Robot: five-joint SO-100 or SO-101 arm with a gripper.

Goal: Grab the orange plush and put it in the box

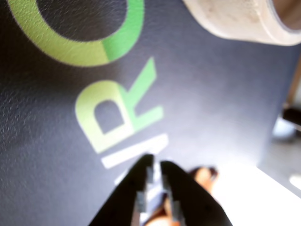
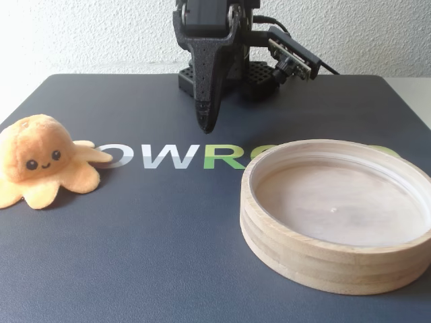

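The orange plush [image 2: 40, 160] is an octopus toy that sits upright on the dark mat at the far left of the fixed view, facing the camera. The box [image 2: 310, 269], a round shallow light-wood tray, lies empty at the right front. Its rim shows blurred at the top right of the wrist view [image 1: 235, 19]. My gripper [image 2: 205, 124] hangs point-down over the mat's back middle, above the letters, well apart from both. Its jaws are together and hold nothing. In the wrist view the gripper [image 1: 156, 162] rises from the bottom edge. A blurred orange patch behind it is the octopus plush.
The dark mat [image 2: 155, 235] carries white and green lettering [image 2: 182, 156] across its middle. The arm's black base [image 2: 256, 77] stands at the back edge, with a small camera on a cable [image 2: 293, 60] beside it. A white wall is behind.
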